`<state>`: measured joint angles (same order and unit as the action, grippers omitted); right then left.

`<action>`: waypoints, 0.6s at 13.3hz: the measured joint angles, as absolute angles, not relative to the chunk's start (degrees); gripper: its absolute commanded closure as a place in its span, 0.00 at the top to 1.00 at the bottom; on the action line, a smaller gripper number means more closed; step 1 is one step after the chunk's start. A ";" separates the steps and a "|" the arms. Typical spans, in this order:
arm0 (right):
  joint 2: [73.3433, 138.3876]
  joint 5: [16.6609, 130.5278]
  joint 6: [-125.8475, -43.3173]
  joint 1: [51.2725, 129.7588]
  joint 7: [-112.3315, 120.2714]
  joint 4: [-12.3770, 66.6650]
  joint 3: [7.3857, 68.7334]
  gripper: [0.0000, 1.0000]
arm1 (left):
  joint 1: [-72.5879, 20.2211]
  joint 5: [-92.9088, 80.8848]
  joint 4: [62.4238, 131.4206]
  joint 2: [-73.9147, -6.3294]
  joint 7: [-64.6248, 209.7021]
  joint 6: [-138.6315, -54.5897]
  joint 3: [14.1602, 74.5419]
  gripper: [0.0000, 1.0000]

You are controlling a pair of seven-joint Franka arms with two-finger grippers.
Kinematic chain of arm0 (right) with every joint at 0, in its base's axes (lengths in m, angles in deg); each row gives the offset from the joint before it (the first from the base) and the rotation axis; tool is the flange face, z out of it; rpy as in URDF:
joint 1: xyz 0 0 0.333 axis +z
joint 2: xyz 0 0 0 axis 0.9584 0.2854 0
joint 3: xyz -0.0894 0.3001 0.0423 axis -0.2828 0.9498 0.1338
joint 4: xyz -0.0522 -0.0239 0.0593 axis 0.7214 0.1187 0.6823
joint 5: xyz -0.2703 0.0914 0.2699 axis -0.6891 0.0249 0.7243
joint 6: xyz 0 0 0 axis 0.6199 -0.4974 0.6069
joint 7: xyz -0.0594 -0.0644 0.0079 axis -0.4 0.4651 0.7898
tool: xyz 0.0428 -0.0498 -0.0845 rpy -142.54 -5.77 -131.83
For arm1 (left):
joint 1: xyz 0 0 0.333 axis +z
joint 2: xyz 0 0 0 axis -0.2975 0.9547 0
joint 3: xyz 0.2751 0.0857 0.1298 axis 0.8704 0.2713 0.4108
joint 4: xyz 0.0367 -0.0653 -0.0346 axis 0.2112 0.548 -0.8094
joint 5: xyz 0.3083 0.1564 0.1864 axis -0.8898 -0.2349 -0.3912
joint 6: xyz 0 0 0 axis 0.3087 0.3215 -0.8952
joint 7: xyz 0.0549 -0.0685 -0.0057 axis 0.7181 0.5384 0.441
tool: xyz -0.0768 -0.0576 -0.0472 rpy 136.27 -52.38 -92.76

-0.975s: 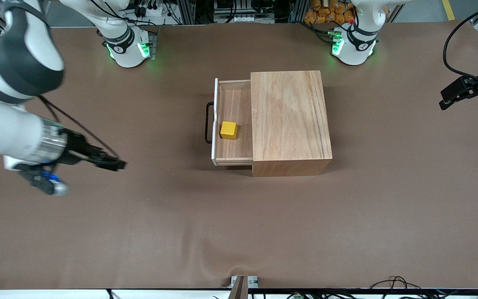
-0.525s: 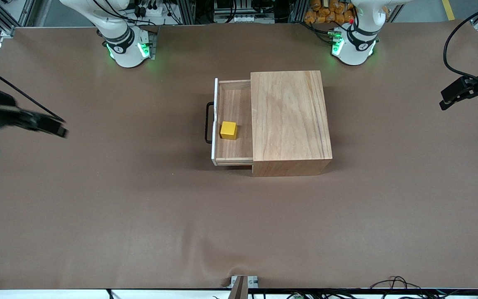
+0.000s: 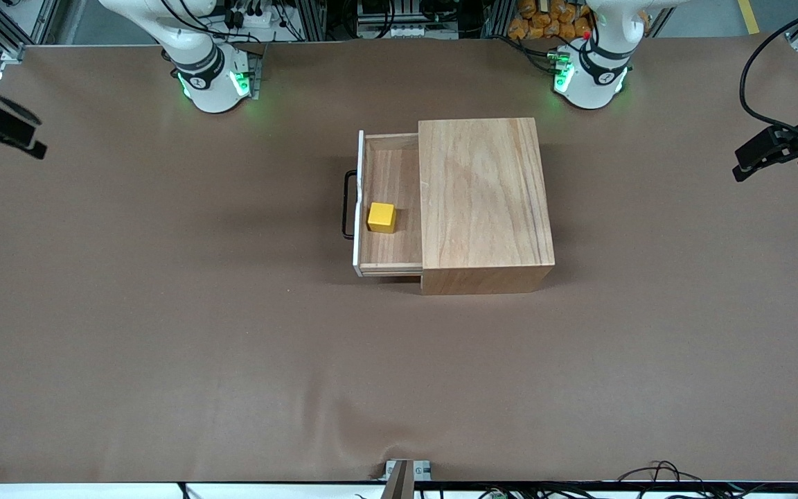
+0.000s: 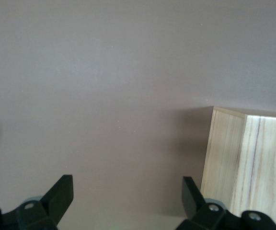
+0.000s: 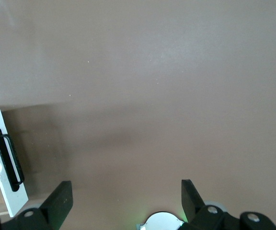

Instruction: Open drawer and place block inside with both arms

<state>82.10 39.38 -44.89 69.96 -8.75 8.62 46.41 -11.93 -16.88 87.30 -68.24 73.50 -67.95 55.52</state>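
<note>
Brown table cover (image 3: 233,333), faintly creased

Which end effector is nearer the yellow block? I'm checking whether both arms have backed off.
Right, slightly. The right end effector hangs at the right arm's table end; the left end effector at the left arm's end. Both are open, well away from the block in the drawer.

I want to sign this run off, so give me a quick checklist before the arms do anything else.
1. Drawer pulled out of the wooden box: ok.
2. Yellow block resting inside the drawer: ok.
3. Left gripper open, empty, over the table's left-arm end: ok.
4. Right gripper open, empty, over the table's right-arm end: ok.
5. Drawer handle free of both grippers: ok.
6. Block fully clear of the box opening for closing: cannot tell.
</note>
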 measured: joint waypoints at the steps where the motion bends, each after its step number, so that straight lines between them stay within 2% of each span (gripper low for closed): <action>1: 80.53 39.35 -46.09 70.61 -8.15 11.22 46.41 1.00 | -11.93 -16.88 87.29 -68.24 73.50 -67.60 55.48 1.00; 5: 79.00 38.69 -49.17 72.89 -4.29 14.39 46.00 1.00 | -12.12 -16.88 87.13 -68.24 73.42 -66.16 54.64 1.00; 8: 79.00 38.18 -49.21 73.07 4.12 14.71 42.18 1.00 | -12.42 -16.88 86.95 -68.25 73.42 -65.95 54.34 1.00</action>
